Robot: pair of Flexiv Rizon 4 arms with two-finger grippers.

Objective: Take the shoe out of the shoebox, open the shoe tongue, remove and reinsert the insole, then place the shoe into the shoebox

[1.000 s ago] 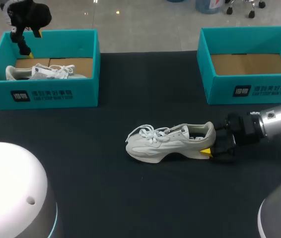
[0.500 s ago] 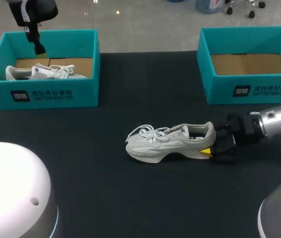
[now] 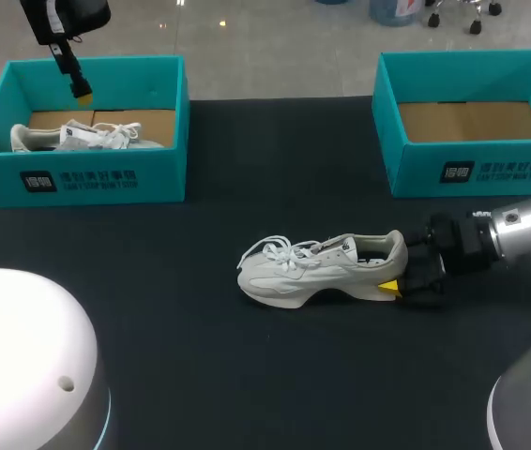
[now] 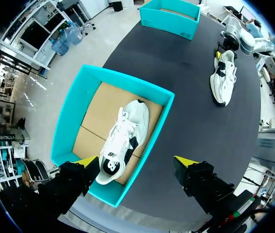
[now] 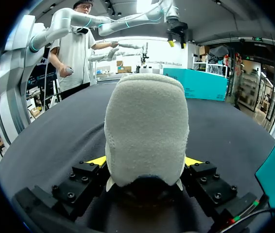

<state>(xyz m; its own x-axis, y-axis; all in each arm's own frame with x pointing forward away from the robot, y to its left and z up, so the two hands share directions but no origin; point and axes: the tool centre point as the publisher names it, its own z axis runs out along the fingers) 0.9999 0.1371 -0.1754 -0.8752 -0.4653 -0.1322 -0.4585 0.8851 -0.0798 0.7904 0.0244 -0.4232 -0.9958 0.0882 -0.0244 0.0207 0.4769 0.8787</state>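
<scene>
Your right arm comes in from 3 o'clock. Its pincer (image 3: 399,274) is clamped on the heel of the shoe (image 3: 317,270), one yellow-tipped finger on each side of the heel. The right wrist view confirms it: the padded heel collar fills the space between the fingers (image 5: 96,160) and both press against it.

The shoe lies on its sole near the centre of the bench (image 3: 247,375). Its toe points to 9 o'clock, its heel to 3 o'clock, and its laces are loose over the tongue.

Your left arm enters from the 10 o'clock corner. Its pincer (image 3: 77,84) hangs above the far wall of the left shoebox (image 3: 78,183), touching nothing. In the left wrist view the left pincer (image 4: 136,162) stands wide open, with that shoebox (image 4: 157,126) and the bench below it.

A second shoe (image 3: 83,137) lies flat on the cardboard floor of the left shoebox, heel toward 9 o'clock.

The right shoebox (image 3: 472,173) stands at 2 o'clock, well apart from the shoe on the bench, and shows only its cardboard floor.
</scene>
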